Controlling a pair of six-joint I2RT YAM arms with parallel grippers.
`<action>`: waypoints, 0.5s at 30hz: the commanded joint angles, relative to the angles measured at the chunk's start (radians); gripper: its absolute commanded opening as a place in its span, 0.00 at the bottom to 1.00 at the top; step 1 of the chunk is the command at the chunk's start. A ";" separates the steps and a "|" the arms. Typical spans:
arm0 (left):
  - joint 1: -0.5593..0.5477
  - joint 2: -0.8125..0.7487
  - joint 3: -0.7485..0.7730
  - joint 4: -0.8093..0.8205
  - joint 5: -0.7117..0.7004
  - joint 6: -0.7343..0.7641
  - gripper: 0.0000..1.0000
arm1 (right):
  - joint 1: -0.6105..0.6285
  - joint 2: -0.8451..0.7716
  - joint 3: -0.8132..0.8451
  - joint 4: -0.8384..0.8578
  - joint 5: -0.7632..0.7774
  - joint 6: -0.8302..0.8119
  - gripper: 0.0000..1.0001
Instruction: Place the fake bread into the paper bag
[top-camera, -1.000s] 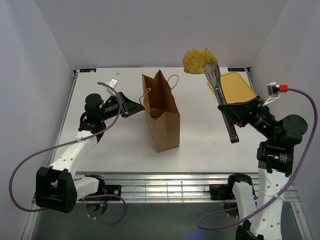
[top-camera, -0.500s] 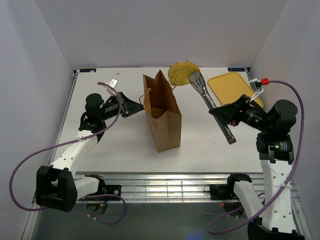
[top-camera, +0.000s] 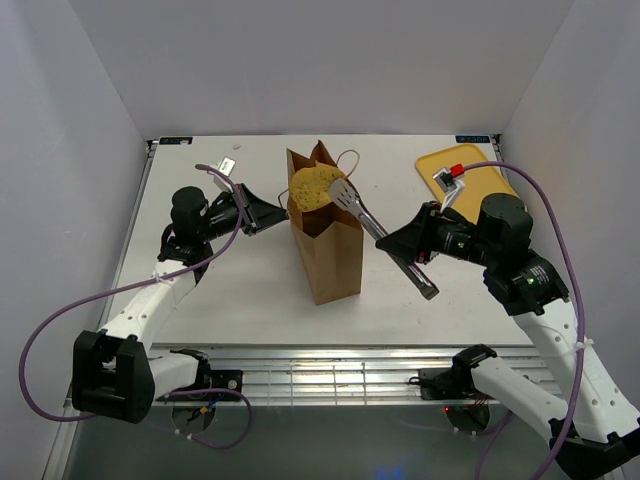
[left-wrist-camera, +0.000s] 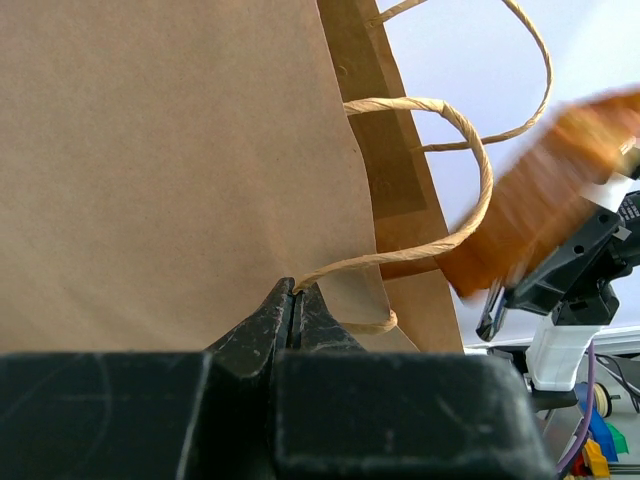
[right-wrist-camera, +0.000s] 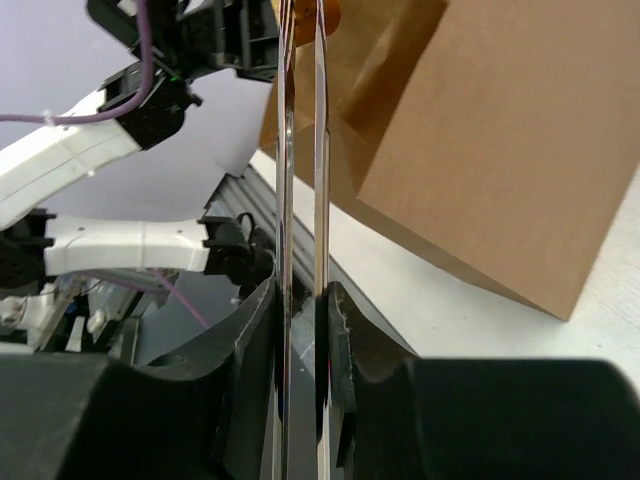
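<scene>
The brown paper bag (top-camera: 330, 250) stands upright mid-table with its mouth open. My left gripper (top-camera: 278, 213) is shut on the bag's near twisted handle (left-wrist-camera: 450, 180), with the jaws pinched on the cord (left-wrist-camera: 293, 300). My right gripper (top-camera: 408, 250) is shut on metal tongs (top-camera: 372, 222), whose two blades run between its fingers (right-wrist-camera: 302, 300). The tongs hold a flat, round golden bread piece (top-camera: 312, 187) right over the bag's mouth. The bread also shows blurred in the left wrist view (left-wrist-camera: 545, 190). The bag fills the left wrist view (left-wrist-camera: 170, 150) and shows in the right wrist view (right-wrist-camera: 500, 130).
A yellow tray (top-camera: 450, 165) lies at the back right, partly hidden by my right arm. A small white connector sits on my left gripper. White walls enclose the table on three sides.
My right arm has swung left from the tray, carrying the tongs and bread from the back right to above the bag's mouth. The left gripper has stayed on the handle.
</scene>
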 joint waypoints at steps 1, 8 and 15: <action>-0.005 0.006 0.004 -0.037 -0.015 0.017 0.00 | 0.009 -0.012 0.055 -0.008 0.123 -0.049 0.08; -0.005 0.004 0.004 -0.037 -0.018 0.016 0.00 | 0.013 0.002 0.070 -0.095 0.169 -0.102 0.08; -0.005 0.001 0.001 -0.036 -0.025 0.014 0.00 | 0.013 0.008 0.085 -0.127 0.168 -0.133 0.13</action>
